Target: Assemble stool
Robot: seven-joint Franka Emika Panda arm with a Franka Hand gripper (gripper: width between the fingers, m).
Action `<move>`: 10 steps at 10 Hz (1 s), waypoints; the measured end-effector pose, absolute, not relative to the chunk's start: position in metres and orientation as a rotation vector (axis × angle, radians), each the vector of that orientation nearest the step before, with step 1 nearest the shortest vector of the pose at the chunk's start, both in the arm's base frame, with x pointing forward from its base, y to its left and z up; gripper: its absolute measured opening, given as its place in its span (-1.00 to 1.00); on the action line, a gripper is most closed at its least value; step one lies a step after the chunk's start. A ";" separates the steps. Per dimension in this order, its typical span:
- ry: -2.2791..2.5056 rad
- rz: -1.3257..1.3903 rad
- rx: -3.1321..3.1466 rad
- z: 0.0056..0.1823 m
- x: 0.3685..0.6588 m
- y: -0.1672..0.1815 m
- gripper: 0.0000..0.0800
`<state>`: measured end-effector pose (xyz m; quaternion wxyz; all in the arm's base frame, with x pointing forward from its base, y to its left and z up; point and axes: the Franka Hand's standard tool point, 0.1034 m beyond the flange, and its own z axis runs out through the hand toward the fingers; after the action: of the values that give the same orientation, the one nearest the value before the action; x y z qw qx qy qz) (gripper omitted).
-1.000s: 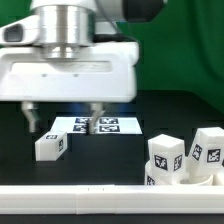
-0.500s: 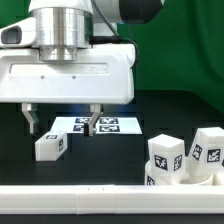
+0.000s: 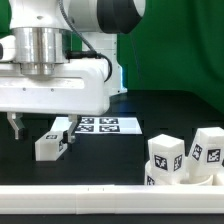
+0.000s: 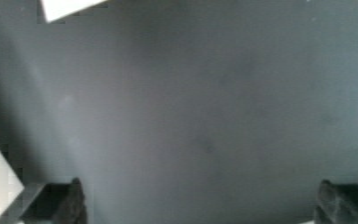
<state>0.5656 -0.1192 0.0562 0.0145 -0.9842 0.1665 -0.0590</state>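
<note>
A short blocky white stool leg with a black-and-white tag lies on the black table at the exterior view's left. My gripper hangs open above the table in front of it, holding nothing. Two more tagged white legs stand at the exterior view's right, on a white part whose shape I cannot tell. In the wrist view the open fingertips frame bare black table, with a white corner at one edge. The round seat is not clearly seen.
The marker board lies flat on the table behind the gripper. A long white border rail runs along the near edge. A green backdrop stands behind the table.
My gripper has moved toward the exterior view's left, from in front of the marker board to in front of the lying leg. It stays open. The legs have not moved.
</note>
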 end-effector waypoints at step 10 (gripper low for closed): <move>0.528 0.683 -2.807 0.048 0.533 -0.112 0.62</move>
<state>0.5329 -0.1125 0.0482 0.1021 -0.9509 0.1787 0.2313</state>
